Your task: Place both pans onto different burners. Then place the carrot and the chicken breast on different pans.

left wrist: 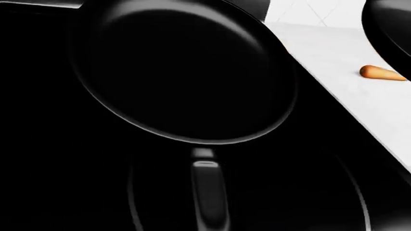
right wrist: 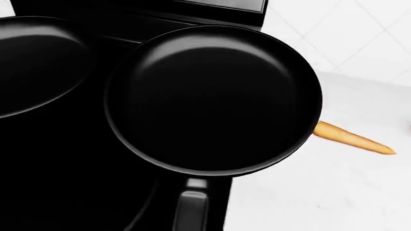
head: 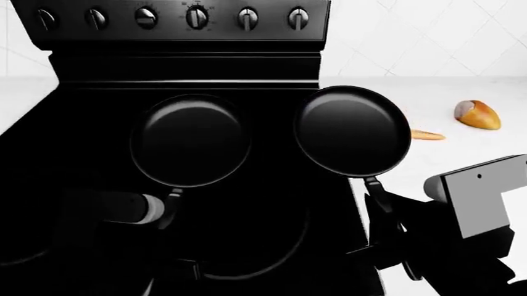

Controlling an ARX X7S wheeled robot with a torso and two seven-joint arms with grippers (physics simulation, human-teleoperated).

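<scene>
Two black pans show over the black cooktop (head: 82,154). The left pan (head: 191,140) lies over the cooktop's middle; its handle (left wrist: 209,192) runs back toward my left gripper (head: 169,213), whose fingers stay hidden. The right pan (head: 352,131) overhangs the cooktop's right edge and looks raised; its handle (right wrist: 191,211) runs into my right gripper (head: 385,213), which holds it. The carrot (head: 426,135) lies on the white counter just right of that pan, its thick end hidden behind the rim (right wrist: 352,138). The chicken breast (head: 477,115) lies farther right. A faint burner ring (head: 272,262) shows near the front.
The stove's back panel with several knobs (head: 196,17) stands behind the pans. The white counter (head: 461,160) runs along the cooktop's right side against a tiled wall. My right arm's grey housing (head: 482,200) hangs over the counter's front.
</scene>
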